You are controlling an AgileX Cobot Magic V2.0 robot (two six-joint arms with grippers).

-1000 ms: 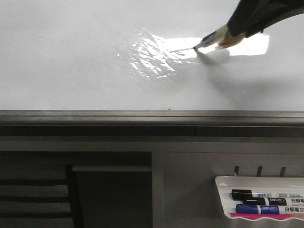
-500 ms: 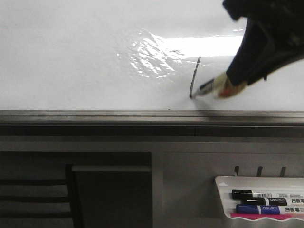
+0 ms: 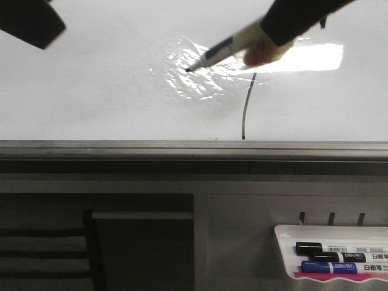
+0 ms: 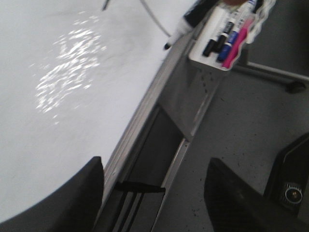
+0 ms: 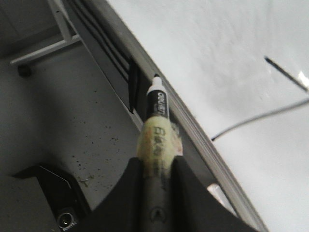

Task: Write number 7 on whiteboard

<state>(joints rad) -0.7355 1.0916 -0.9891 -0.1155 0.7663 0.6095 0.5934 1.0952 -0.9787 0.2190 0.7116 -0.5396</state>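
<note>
1. Left gripper (image 4: 153, 193): seen in the front view only as a dark shape at the far left over the whiteboard (image 3: 91, 91). In its wrist view the two fingers stand spread with nothing between them. It takes no part in the writing.
2. Whiteboard: large glossy white board, grey frame along its near edge, bright glare at centre right.
3. Marker (image 3: 221, 51): pinched in the right gripper (image 5: 157, 169), whose fingers are pressed against the barrel. The tip hangs over the glare, left of the stroke's top; contact with the board cannot be told.
4. Number 7 (image 3: 247, 106): right of centre. A long, slightly curved downstroke shows plainly, ending just beside the near frame; part of the top bar shows as a short dark line in the wrist views.
5. Marker tray (image 3: 330, 254): near right, below the board, holding spare markers.
6. Step in hand, by judgement: moving the marker away from the finished 7, toward the left gripper. The next move calls for the left gripper to come over to the marker.
</note>
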